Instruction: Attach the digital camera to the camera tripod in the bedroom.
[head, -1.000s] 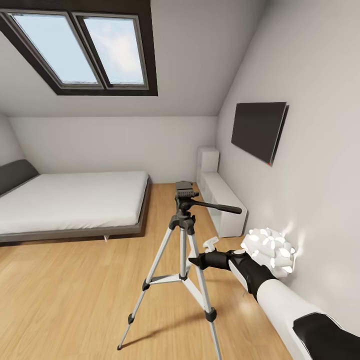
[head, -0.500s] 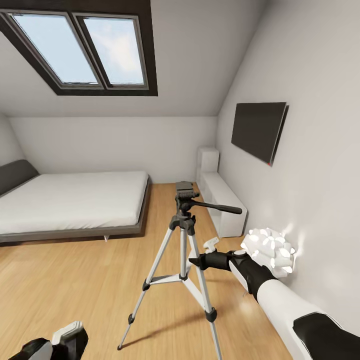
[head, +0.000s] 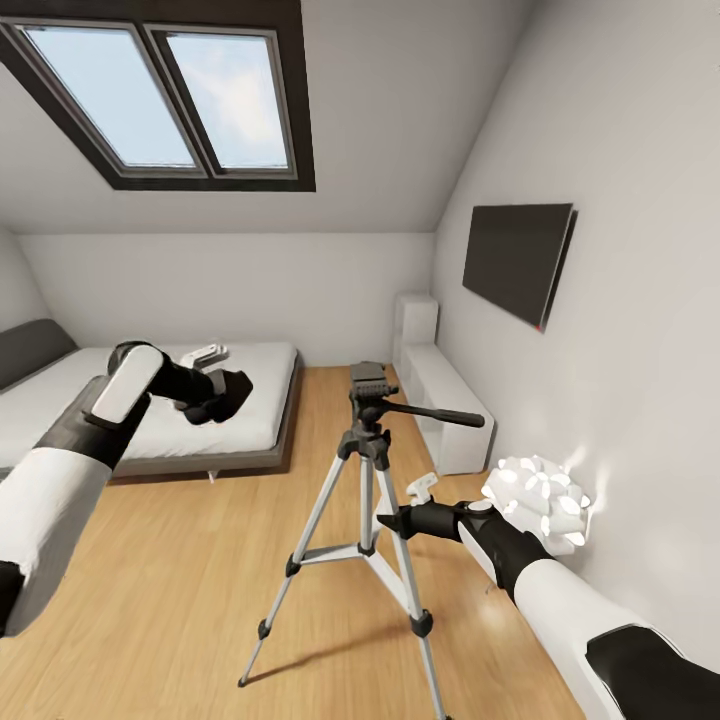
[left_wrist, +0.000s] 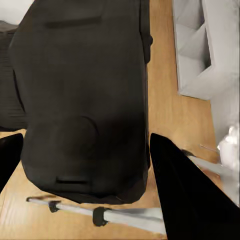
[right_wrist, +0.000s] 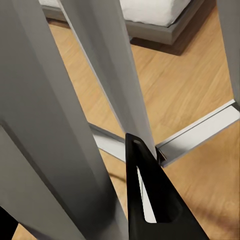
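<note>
Left end effector (head: 222, 388) grips digital camera (left_wrist: 82, 100), left of camera tripod (head: 365, 470).

The tall camera tripod (head: 365, 510) has three thin legs of smooth, silvery brushed-looking metal, with matt black plastic joints, feet and head; the right wrist view shows the legs with a soft satin sheen. The small boxy digital camera (left_wrist: 82, 100) has a matt, dull black casing, slightly grainy. The light wood plank floor (head: 170, 590) is smooth with a faint gloss. The low bed (head: 150, 410) carries a white cloth mattress on a dark grey matt frame. The flat dark wall panel (head: 518, 258) looks smooth and semi-matt.
</note>
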